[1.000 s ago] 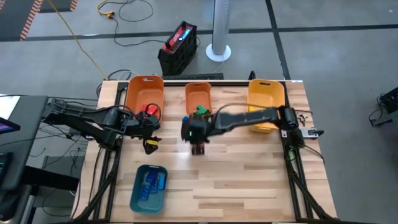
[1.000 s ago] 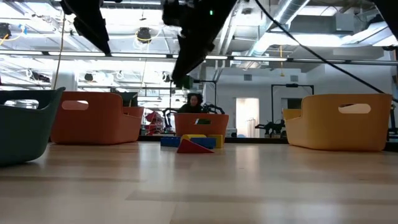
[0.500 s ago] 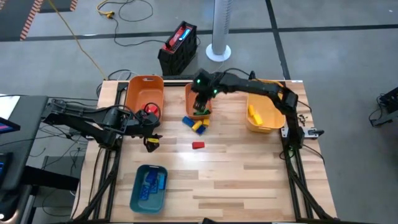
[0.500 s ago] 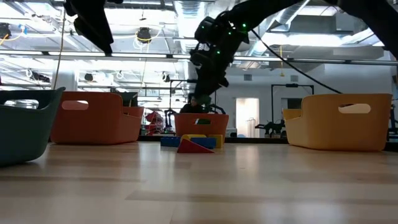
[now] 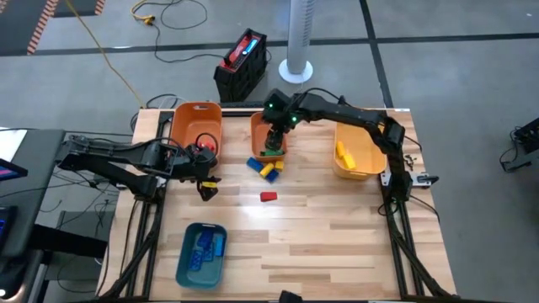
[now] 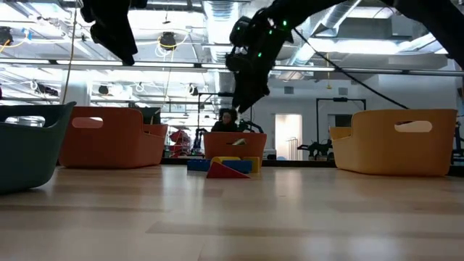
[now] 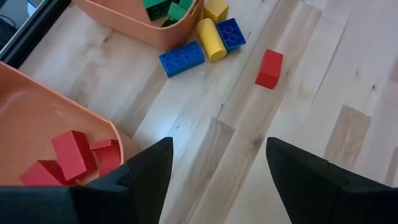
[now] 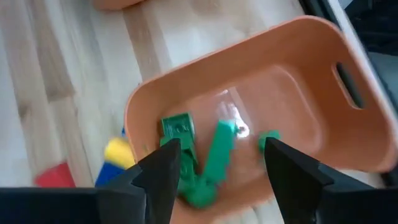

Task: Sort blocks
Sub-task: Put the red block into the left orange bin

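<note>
Loose blocks lie on the table near its middle: a red one, two blue ones and two yellow ones. Green blocks lie in the small orange bin. My right gripper hangs open above that bin, its fingers clear of the green blocks. My left gripper stands open above bare table next to the large orange bin, which holds red blocks.
A yellow bin with yellow blocks stands at the far right. A teal bin with blue blocks stands near the front left. Bare table lies between the red block and the near edge.
My right gripper has swung from above the table's middle, near the red block, toward the far edge, and now hangs over the small orange bin. The loose blocks on the table have stayed where they were.
</note>
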{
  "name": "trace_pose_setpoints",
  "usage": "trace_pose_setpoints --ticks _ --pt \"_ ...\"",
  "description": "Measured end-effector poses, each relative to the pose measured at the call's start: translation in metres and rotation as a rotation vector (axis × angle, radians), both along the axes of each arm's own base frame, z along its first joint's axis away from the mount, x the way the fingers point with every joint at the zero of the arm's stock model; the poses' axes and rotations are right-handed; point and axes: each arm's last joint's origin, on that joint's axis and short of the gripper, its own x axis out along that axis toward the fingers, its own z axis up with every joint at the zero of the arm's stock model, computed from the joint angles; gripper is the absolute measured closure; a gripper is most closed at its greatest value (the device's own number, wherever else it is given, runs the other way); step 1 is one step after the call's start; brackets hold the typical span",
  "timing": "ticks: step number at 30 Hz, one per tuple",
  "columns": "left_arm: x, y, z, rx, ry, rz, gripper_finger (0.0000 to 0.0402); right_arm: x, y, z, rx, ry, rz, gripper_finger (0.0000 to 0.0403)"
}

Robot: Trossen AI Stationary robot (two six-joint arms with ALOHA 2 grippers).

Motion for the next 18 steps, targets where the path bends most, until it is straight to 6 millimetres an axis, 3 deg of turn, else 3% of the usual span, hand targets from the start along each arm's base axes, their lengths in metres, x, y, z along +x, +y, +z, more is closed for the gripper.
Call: trace_pose_setpoints --ticks 3,5,7,9,12,15,18 --pt "0.000 0.000 0.000 -0.005 0.002 -0.009 0.0148 0.000 0.024 0.027 -0.056 0.008 0.157 0.0165" --pt "0.000 0.000 0.000 0.000 0.006 -0.020 0.0148 0.002 0.054 0.045 -0.110 -0.036 0.303 0.0169" --pt "0.000 0.000 0.000 0.004 0.008 -0.025 0.0148 0.006 0.085 0.050 -0.126 -0.069 0.455 0.0173" --pt "0.000 0.000 0.000 0.004 0.007 -0.025 0.0148 0.011 0.114 0.040 -0.093 -0.072 0.571 0.0176" --pt "0.000 0.000 0.000 0.003 0.005 -0.024 0.0148 0.024 0.144 0.004 -0.026 -0.044 0.612 0.0179" --pt "0.000 0.000 0.000 -0.008 0.003 -0.021 0.0148 0.033 0.166 -0.029 0.016 -0.043 0.591 0.0180" --pt "0.000 -0.001 0.000 -0.022 0.003 -0.025 0.0148 0.039 0.180 -0.044 0.042 -0.100 0.555 0.0180"
